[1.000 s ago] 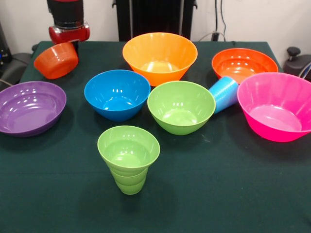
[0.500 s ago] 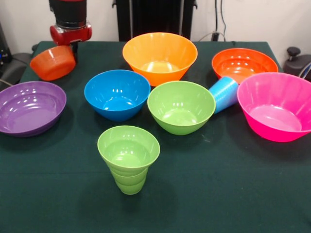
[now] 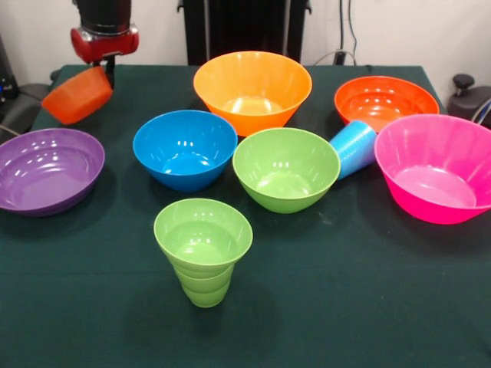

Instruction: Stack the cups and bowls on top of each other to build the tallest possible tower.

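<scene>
No tower yet: nothing is stacked, every piece but the one in hand sits alone on the dark green cloth table (image 3: 345, 307). One pick is in hand, the rest is all to do.

Gripper (image 3: 106, 70), below the red and black arm, is clenched on the rim of the small glossy orange plastic bowl (image 3: 77, 96). That bowl hangs tilted, off the cloth, at the table's far left corner, up and left of the blue bowl.

Landmark: round glossy blue plastic bowl (image 3: 185, 149), upright.
- Large yellow-orange plastic bowl (image 3: 252, 88), deep, flared: just behind and right of the blue bowl.
- Green plastic bowl (image 3: 285, 169), smooth, rounded: just right of the blue bowl, nearly touching it.
- Lime green plastic cup (image 3: 203, 249), wide mouth, stepped lower part, upright: in front of the blue bowl, apart.
- Shallow purple plastic bowl (image 3: 47, 169), wide, ribbed inside: left of the blue bowl.
- Light blue ribbed plastic cup (image 3: 353, 147): on its side, right of the blue bowl beyond the green one, wedged between the green and pink bowls.
- Big pink plastic bowl (image 3: 437, 169): far right.
- Shallow red-orange plastic bowl (image 3: 385, 101): behind the pink one.

All hard, shiny, likely slippery. My guess: widest bowls should go at the base, cups on top.
</scene>
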Tool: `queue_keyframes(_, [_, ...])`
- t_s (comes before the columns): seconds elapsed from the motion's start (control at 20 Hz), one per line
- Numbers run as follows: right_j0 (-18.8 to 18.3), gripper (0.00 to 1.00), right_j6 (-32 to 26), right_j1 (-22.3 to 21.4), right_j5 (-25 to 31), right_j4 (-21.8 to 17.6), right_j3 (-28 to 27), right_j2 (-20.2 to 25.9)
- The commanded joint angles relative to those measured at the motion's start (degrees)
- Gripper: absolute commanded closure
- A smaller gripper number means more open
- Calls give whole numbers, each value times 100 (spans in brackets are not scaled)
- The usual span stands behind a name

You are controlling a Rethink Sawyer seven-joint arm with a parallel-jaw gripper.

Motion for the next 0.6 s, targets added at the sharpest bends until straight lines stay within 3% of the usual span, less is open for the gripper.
queue_keyframes(0.05, [731,100,1306,-126,800,286,-44,-429])
queue_keyframes(0.25, [903,100,1297,-228,978,364,45,-665])
queue_keyframes(0.35, [925,100,1316,-72,849,343,13,-728])
queue_keyframes(0.6, [1513,100,1602,313,868,352,-312,-1335])
